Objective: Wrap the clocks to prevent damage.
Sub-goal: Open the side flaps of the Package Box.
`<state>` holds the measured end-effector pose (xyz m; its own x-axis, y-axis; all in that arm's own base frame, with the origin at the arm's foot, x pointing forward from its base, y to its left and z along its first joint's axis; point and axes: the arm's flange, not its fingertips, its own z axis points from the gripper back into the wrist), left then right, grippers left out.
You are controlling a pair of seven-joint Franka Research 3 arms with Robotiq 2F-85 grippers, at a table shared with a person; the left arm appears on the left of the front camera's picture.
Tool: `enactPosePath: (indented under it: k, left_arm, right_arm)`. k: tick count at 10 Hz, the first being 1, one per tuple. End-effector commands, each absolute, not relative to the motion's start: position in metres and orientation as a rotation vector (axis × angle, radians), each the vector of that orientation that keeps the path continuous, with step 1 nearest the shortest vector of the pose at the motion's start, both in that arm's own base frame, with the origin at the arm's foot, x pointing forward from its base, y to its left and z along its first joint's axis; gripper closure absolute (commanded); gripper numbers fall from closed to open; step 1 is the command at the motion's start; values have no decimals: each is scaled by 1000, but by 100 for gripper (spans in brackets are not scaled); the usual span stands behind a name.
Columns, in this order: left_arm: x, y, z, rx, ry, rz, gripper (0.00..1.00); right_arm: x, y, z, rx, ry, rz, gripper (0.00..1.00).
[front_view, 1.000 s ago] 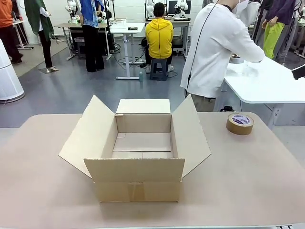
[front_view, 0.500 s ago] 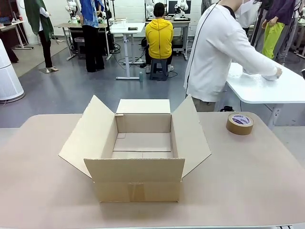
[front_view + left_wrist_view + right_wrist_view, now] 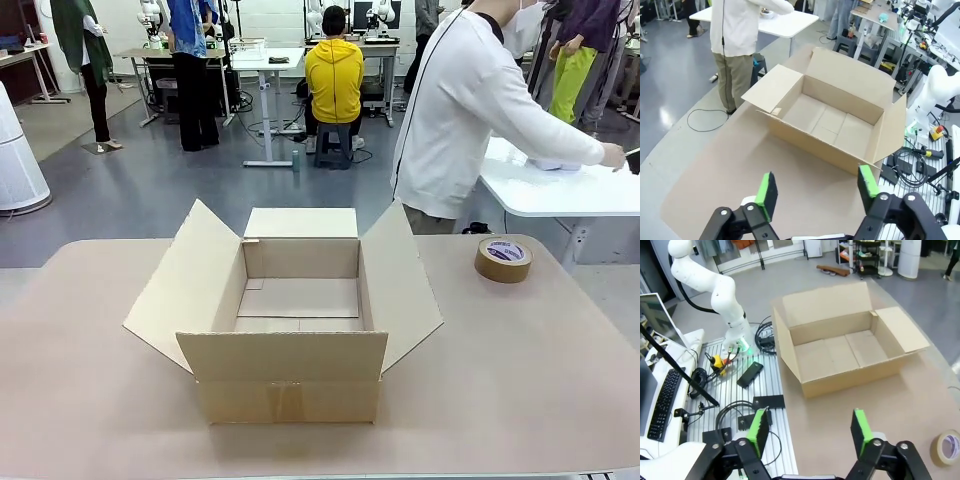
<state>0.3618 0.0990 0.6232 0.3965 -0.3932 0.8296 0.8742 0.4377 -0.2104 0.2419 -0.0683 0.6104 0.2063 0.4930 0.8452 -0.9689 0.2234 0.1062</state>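
One whitish crumpled patch (image 3: 556, 161) on white side table (image 3: 560, 192), under forearm of person (image 3: 460, 120) in white top. Can't tell if it's clocks bundle. Brown tape roll (image 3: 503, 259) at far right of beige table (image 3: 520, 370). Cardboard box (image 3: 285, 357) mid-table, all flaps open. Left gripper (image 3: 817, 184) spread wide, holding nothing, above table beside box. Right gripper (image 3: 810, 426) same, wide and unloaded.

I have my left gripper (image 3: 817, 186) hovering above the table, short of the cardboard box (image 3: 812, 145), jaws spread wide, green pads (image 3: 766, 191) facing each other. My right gripper (image 3: 810, 429) hangs likewise off the box's opposite side, jaws wide apart. My left arm (image 3: 722, 290) stands bent beside the box.
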Motion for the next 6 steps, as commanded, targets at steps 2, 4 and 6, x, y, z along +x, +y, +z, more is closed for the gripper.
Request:
enactPosePath:
  k: [2, 4, 6]
  left_arm:
    - [355, 102, 629, -742, -757, -949, 64]
    - [355, 103, 626, -746, -722, -968, 100]
    - [357, 105, 625, -744, -698, -985, 100]
  right_arm:
    - [230, -68, 614, 728, -788, 1162, 100]
    - [229, -70, 615, 723, -780, 1149, 87]
    - [229, -71, 618, 717, -774, 1140, 100]
